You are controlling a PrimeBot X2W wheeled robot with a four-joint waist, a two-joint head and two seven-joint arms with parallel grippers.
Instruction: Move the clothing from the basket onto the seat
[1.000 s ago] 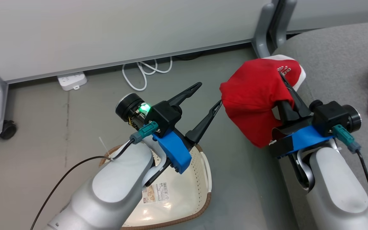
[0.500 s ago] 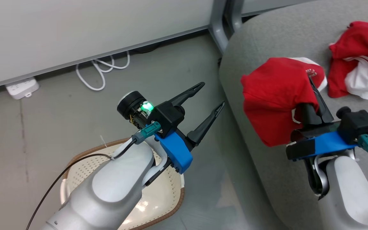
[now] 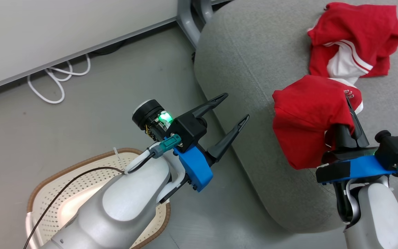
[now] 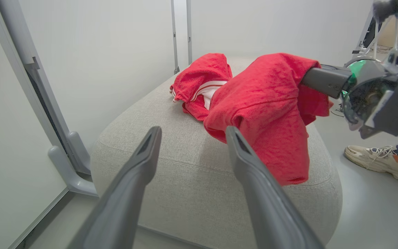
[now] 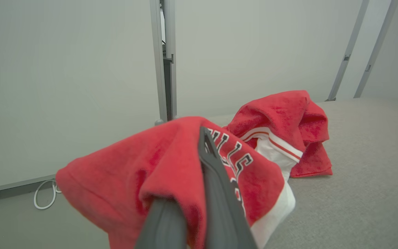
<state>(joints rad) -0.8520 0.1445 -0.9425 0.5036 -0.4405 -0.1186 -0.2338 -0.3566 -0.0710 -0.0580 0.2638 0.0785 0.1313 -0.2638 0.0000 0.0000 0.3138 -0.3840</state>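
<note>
The soft red fabric garment with white lettering (image 3: 306, 121) hangs from the right gripper (image 3: 349, 103), above the near edge of the large light-grey upholstered seat (image 3: 247, 69). Whether its lowest fold brushes the cushion I cannot say; the left wrist view leaves that unclear. The long dark fingers are pressed together with cloth pinched between them, and the rest is draped over them like a hood.

It looks light and quite limp. It holds no shape and sags wherever it is unsupported, so I would expect it to flop into a heap once let go. A bunched fold or the thicker white hem gives the surest hold, since a single layer could slide out.

At one o'clock from it, the other red garment, with white stripes and panels (image 3: 351, 41), lies crumpled on the seat, close by.

At nine o'clock the left gripper (image 3: 236, 106) hangs over the edge of the seat with its fingers spread wide and holding nothing. Down at eight o'clock sits the oval cream-white perforated basket with the brown rim (image 3: 92, 159), and no red shows in the part of it in view.
</note>
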